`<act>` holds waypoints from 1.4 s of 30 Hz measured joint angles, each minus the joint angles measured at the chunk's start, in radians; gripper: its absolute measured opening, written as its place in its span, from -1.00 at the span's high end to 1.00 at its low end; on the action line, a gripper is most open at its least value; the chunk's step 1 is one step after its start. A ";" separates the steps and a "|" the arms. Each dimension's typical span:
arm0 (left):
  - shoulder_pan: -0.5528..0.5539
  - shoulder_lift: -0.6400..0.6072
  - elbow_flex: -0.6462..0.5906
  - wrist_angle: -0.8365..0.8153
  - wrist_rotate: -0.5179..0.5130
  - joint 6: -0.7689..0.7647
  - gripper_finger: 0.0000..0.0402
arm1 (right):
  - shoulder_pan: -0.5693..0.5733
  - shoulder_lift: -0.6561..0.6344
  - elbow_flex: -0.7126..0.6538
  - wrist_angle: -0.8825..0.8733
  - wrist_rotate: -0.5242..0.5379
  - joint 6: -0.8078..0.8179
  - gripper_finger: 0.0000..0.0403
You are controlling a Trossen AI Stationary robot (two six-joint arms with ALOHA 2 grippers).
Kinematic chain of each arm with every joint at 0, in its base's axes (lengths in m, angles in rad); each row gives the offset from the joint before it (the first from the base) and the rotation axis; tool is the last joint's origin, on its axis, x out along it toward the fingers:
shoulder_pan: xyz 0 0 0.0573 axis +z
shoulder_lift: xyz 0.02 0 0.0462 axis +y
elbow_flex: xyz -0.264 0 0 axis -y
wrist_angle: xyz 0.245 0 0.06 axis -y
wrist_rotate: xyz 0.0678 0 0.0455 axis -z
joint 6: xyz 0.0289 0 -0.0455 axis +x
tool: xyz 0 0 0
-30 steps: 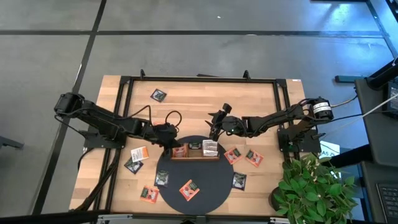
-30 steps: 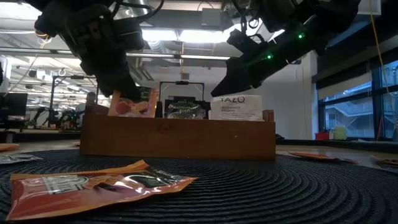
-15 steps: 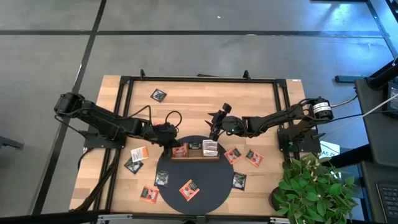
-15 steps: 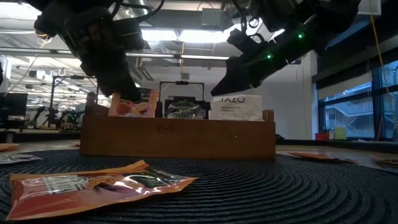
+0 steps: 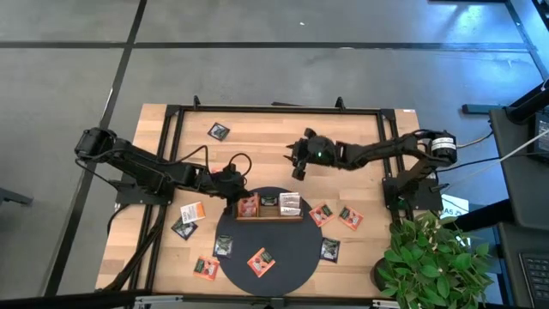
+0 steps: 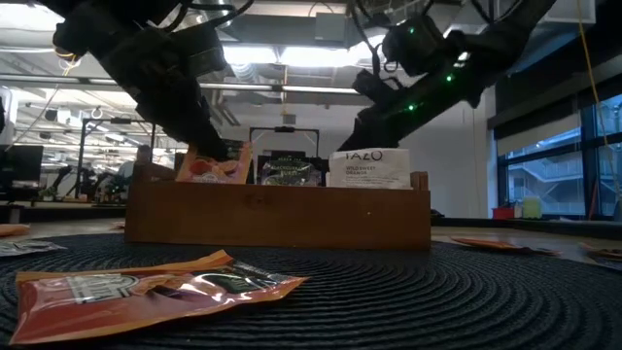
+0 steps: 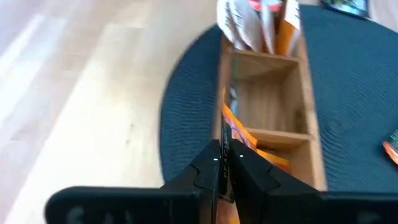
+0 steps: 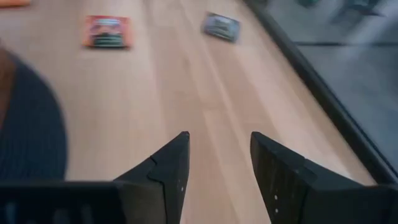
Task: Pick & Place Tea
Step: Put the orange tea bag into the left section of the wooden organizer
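Only spotted one readable bit: "TAZO" printed on the white sachet point(image 6: 370, 167) standing in the wooden tray point(image 6: 277, 215), low view. Couldn't make out the smaller line under it. Saw lettering on the orange-red sachet point(image 6: 146, 292) lying on the dark mat point(image 6: 466, 301) up front, but too blurred to read. Same story with the black sachet point(image 6: 288, 170) in the middle compartment. Nothing legible from the overhead or wrist views either.

Wooden tray point(image 6: 277, 214), woven mat point(image 6: 466, 301), glossy sachet point(image 6: 146, 289).
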 joint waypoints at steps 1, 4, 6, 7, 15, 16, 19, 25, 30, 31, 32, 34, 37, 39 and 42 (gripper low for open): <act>0.000 0.000 0.000 0.000 -0.014 0.000 0.83 | -0.022 0.000 0.000 0.010 -0.046 -0.010 0.17; 0.000 0.000 0.000 0.000 -0.025 -0.014 0.80 | -0.072 0.000 0.000 0.050 -0.099 -0.003 0.18; -0.001 0.000 0.000 0.000 0.001 -0.033 0.78 | -0.087 0.000 0.000 0.057 -0.096 0.001 0.18; -0.005 0.000 0.000 0.000 0.024 -0.035 0.77 | -0.092 0.000 0.000 0.062 -0.097 -0.003 0.17; -0.063 0.000 0.000 -0.009 0.101 -0.101 0.76 | -0.105 0.000 0.000 0.068 -0.100 0.003 0.17; -0.069 0.000 0.000 -0.012 0.096 -0.112 0.76 | -0.104 0.000 0.000 0.068 -0.100 0.016 0.17; -0.083 0.000 0.000 -0.012 0.070 -0.159 0.75 | -0.099 0.000 0.000 0.060 -0.100 0.081 0.17; -0.097 0.000 0.000 -0.008 -0.036 -0.219 0.61 | -0.099 0.000 0.000 0.003 -0.100 0.131 0.17; -0.071 0.000 0.000 -0.008 -0.009 -0.242 0.41 | -0.099 0.000 0.000 -0.033 -0.100 0.136 0.17; -0.065 0.000 0.000 -0.008 0.017 -0.243 0.38 | -0.099 0.000 0.000 -0.039 -0.100 0.148 0.17; -0.060 0.000 0.000 -0.009 0.045 -0.234 0.35 | -0.099 0.000 0.000 -0.043 -0.100 0.157 0.17; -0.048 0.000 0.000 -0.010 0.092 -0.210 0.30 | -0.099 0.000 0.000 -0.045 -0.100 0.158 0.17; -0.013 -0.009 0.000 -0.006 0.101 -0.218 0.25 | -0.100 0.000 0.000 -0.045 -0.097 0.156 0.17; 0.021 -0.029 0.000 0.001 0.101 -0.224 0.24 | -0.106 0.000 0.000 -0.041 -0.096 0.157 0.17; 0.078 -0.073 0.000 -0.018 0.102 -0.160 0.25 | -0.113 0.000 0.000 -0.043 -0.129 0.152 0.17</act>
